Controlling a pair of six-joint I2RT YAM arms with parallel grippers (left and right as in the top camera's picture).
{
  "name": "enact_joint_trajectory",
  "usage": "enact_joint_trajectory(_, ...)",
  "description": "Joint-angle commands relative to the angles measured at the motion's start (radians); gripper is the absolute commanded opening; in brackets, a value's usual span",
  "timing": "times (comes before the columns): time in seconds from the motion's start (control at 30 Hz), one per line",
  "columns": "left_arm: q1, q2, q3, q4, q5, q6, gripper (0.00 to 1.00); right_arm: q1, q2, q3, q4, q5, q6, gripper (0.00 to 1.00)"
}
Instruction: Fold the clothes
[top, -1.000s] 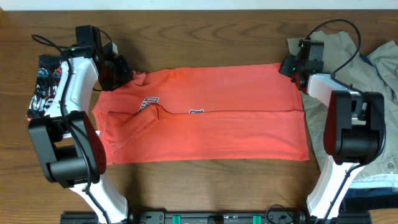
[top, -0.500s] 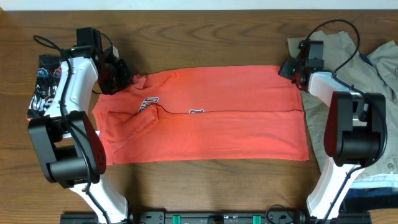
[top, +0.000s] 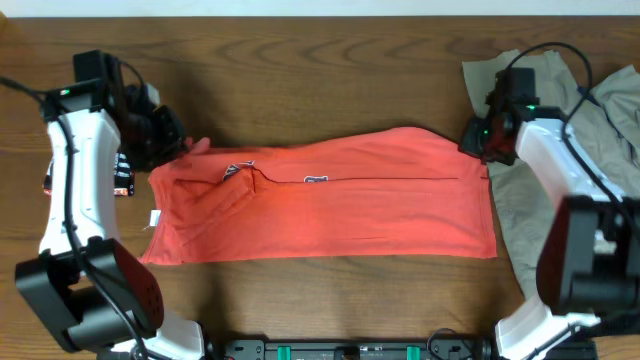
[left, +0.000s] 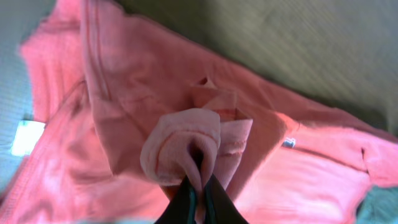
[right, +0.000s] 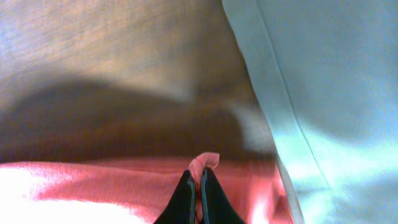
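- T-shirt (top: 330, 215), coral-red: spread across the middle of the bench, collar end toward the left edge, hem end toward the right edge.
- Far long side of it: now drawn in toward the near edge compared with a second ago, bowed and slack instead of lying straight. Reads as the start of a lengthwise fold, not yet carried over.
- Left gripper (top: 168, 140): pinched tight on a bunched roll of red cloth at the shirt's far-left corner, plain in the left wrist view. Sits further toward the left edge and the near edge than before.
- Right gripper (top: 476, 140): closed on a small nip of red hem at the shirt's far-right corner. Likewise shifted toward the near edge.
- Khaki garments (top: 515, 205): heaped along the right edge, touching the shirt's right end, untouched and yet to be folded.
- Dark printed cloth (top: 124, 178): by the left edge, mostly hidden behind the arm.
- Bench (top: 330, 60): brown wood with strong grain, matte. Beyond the far edge only a pale strip shows, and nothing more of the room can be made out.
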Motion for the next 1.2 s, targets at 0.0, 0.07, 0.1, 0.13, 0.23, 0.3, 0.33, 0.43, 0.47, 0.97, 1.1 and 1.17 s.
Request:
enact_joint_trajectory(0.0,0.026,-0.037,-0.004,-0.058,-0.005,0.013,0.06,0.000,-0.055,-0.002,-0.076,0.014,-0.029,0.01)
enact_joint_trajectory(0.07,0.029,-0.057,-0.004,-0.096,-0.005,0.033,0.06,0.000,-0.066,-0.002,-0.130,0.014,-0.029,0.01)
enact_joint_trajectory(0.1,0.029,-0.071,-0.004,-0.120,-0.005,0.048,0.06,0.000,-0.067,-0.002,-0.162,0.014,-0.029,0.01)
enact_joint_trajectory(0.13,0.029,-0.082,-0.004,-0.142,-0.008,0.051,0.06,0.000,-0.067,-0.002,-0.188,0.014,-0.029,0.01)
enact_joint_trajectory(0.23,0.029,-0.121,-0.004,-0.217,-0.066,0.050,0.06,0.000,-0.066,-0.002,-0.270,0.039,-0.029,0.01)
enact_joint_trajectory(0.3,0.029,-0.140,-0.004,-0.255,-0.133,0.050,0.06,0.000,-0.066,-0.002,-0.314,0.055,-0.029,0.01)
enact_joint_trajectory(0.33,0.029,-0.148,-0.004,-0.270,-0.172,0.049,0.06,0.000,-0.066,-0.002,-0.333,0.055,-0.029,0.01)
enact_joint_trajectory(0.43,0.029,-0.158,-0.004,-0.298,-0.289,-0.018,0.06,0.000,-0.066,-0.002,-0.394,0.063,-0.029,0.01)
enact_joint_trajectory(0.47,0.029,-0.158,-0.004,-0.306,-0.306,-0.023,0.06,0.000,-0.066,-0.002,-0.410,0.066,-0.028,0.01)
enact_joint_trajectory(0.97,0.029,-0.157,-0.004,-0.298,-0.406,-0.076,0.06,-0.010,-0.066,-0.002,-0.449,0.123,-0.005,0.01)
enact_joint_trajectory(1.1,0.029,-0.157,-0.004,-0.288,-0.450,-0.132,0.06,-0.019,-0.066,-0.002,-0.431,0.103,-0.019,0.01)
enact_joint_trajectory(1.17,0.029,-0.157,-0.004,-0.291,-0.450,-0.131,0.06,-0.017,-0.066,-0.002,-0.435,0.103,-0.029,0.02)
